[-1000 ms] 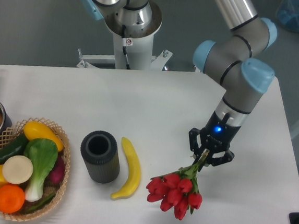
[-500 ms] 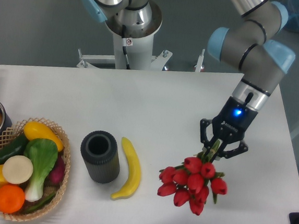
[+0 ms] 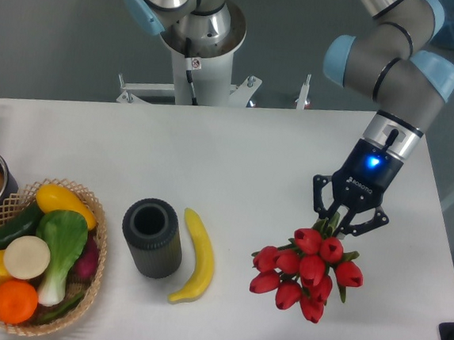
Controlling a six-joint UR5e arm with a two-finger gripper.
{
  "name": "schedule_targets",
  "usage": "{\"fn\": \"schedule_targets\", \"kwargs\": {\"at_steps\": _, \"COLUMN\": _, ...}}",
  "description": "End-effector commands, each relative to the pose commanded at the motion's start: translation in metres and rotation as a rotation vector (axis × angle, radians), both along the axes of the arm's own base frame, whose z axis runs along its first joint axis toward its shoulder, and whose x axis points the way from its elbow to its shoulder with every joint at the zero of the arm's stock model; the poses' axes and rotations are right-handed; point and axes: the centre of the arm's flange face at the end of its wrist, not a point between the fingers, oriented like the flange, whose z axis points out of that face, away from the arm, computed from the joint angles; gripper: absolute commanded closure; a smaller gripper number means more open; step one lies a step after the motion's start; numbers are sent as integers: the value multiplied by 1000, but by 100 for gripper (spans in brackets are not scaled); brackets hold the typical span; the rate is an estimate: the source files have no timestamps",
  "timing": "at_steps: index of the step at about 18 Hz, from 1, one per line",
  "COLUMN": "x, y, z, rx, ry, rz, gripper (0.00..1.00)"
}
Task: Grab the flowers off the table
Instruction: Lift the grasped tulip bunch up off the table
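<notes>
Flowers [image 3: 307,270] hang with stems hidden between the fingers [image 3: 320,207] clamped on them.

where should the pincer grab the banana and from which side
Across the thick middle of the banana, coming straight down from above. It lies flat on the table, lengthwise toward the camera, with open space on its right; the dark cylinder crowds its left side.

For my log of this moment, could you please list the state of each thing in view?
Two-finger gripper: shut on the stems.
Bunch of red tulips: held, blooms hanging down.
Dark ribbed cylinder: upright, open at the top.
Yellow banana: lying flat.
Wicker basket: full of vegetables.
</notes>
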Motion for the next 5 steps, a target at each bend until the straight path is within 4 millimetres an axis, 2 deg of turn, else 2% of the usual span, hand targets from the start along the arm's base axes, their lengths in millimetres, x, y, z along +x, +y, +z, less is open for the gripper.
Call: {"fn": "schedule_targets", "kwargs": {"at_steps": 5, "x": -3, "y": 4, "z": 15, "rx": 14, "ry": -6, "rz": 16, "gripper": 76}}
